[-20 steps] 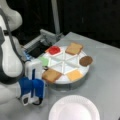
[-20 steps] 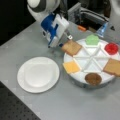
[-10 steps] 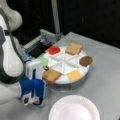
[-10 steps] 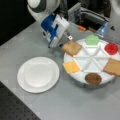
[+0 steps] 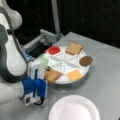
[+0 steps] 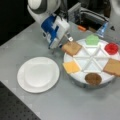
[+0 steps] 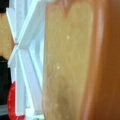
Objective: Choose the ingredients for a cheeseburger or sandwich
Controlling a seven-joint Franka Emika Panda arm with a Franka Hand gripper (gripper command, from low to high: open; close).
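**At the tray's rim: gripper on a toast square**

At the edge of the round white divided tray (image 6: 75, 75), nearest the robot, a tan-brown toast square (image 6: 71, 48) lies on the rim, and the gripper (image 6: 65, 40) is right at it. Its white and blue body is beside the tray in both front views, the fingertips meeting the toast's near corner. The fingers are open, not pinching the toast. The wrist view is almost filled by that toast's tan face (image 7: 67, 65), with the tray's white dividers (image 7: 23, 50) and a sliver of red (image 7: 12, 102) beyond.

Around the tray, each on the rim: the yellow square (image 6: 71, 67) beside the toast toward the plate, the dark brown disc (image 6: 93, 78) next along, a second toast square (image 6: 113, 67) opposite, then the red disc (image 6: 111, 47) and the green leaf blob (image 6: 92, 39). None is stacked on another.

Just off the tray on the grey table (image 6: 75, 105) sits a white paper plate (image 6: 38, 74). Behind the tray stands a grey metal fixture (image 5: 46, 40).
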